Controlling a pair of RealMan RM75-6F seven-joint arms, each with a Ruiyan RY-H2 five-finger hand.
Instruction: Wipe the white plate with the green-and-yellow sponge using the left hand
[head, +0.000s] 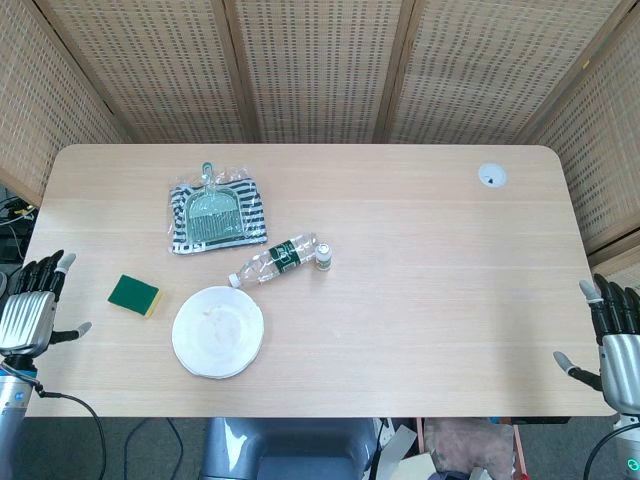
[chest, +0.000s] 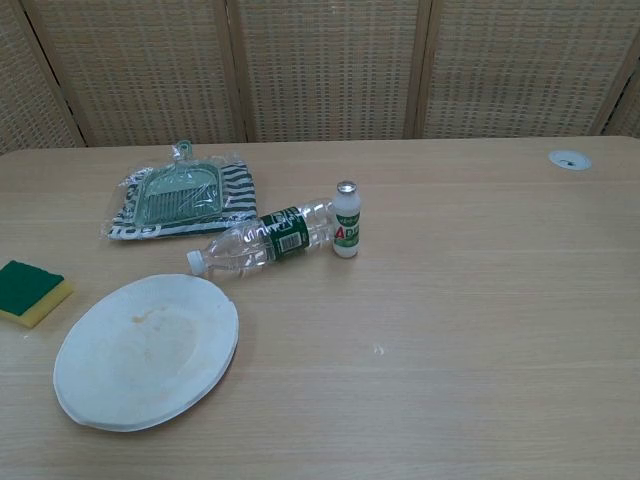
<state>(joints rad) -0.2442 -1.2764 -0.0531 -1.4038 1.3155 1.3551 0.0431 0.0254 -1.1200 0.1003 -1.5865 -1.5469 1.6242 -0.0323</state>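
Head view steeply down over the whole table (head: 420, 300); chest view low, nearer, same tabletop.

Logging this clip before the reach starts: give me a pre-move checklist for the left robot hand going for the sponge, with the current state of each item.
1. Left robot hand free, holding nothing, fingers apart: ok.
2. Sponge lies flat, green side up, nothing on it: ok.
3. Sponge apart from the white plate, so it can be lifted without nudging it: ok.
4. Bare table between left robot hand and sponge: ok.
5. Plate surface uncovered; faint stain visible in the chest view: ok.
6. Lying water bottle close to the plate's far rim, may be bumped while wiping: not ok.
7. Right robot hand at the table's right edge, out of the way: ok.
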